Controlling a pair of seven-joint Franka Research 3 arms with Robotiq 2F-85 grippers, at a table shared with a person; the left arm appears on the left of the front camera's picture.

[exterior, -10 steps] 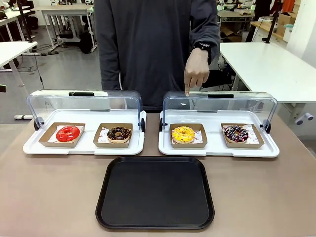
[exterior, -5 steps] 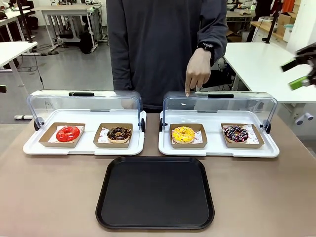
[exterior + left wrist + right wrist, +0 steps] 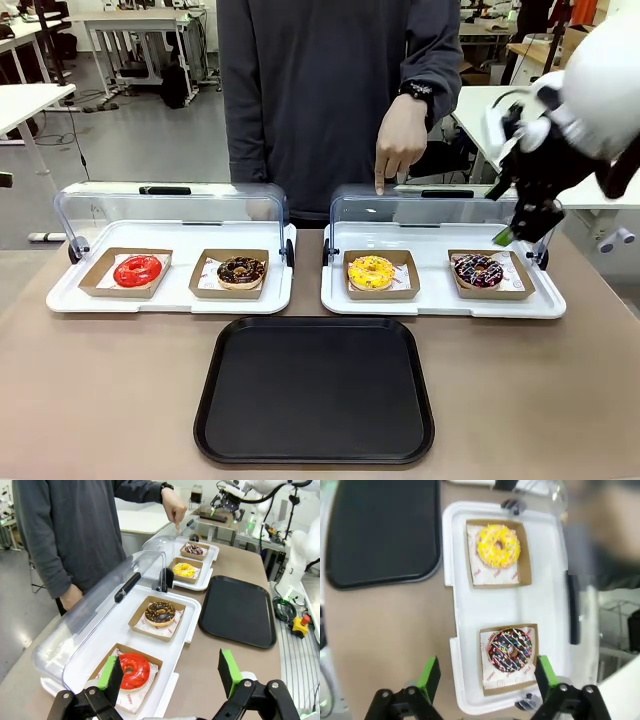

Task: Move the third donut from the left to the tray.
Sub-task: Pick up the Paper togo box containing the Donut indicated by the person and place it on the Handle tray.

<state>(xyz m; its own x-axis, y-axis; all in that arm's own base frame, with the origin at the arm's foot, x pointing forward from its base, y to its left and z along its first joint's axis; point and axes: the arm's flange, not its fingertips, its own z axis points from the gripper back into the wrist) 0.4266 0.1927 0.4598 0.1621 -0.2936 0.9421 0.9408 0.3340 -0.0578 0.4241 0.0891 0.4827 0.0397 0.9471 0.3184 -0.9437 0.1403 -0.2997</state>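
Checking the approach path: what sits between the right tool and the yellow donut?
In the right wrist view, the sprinkled chocolate donut lies between the right tool and the yellow donut.

Right hand [image 3: 500, 215] lower, nearer (jaws apart)

Cannot read the print on the paper [image 3: 496, 573] under the third donut [image 3: 498, 545]: blurred in the right wrist view, too small from the front. Cropped there by the top picture edge, the tray [image 3: 380, 535]. Smeared to a grey patch at that view's upper right, the space past the counter's far edge. Partly hidden behind the left hand's [image 3: 169, 667] green pad [image 3: 107, 672], the red donut [image 3: 137, 672]. Cut off by the front view's right edge, the right arm [image 3: 610, 70].
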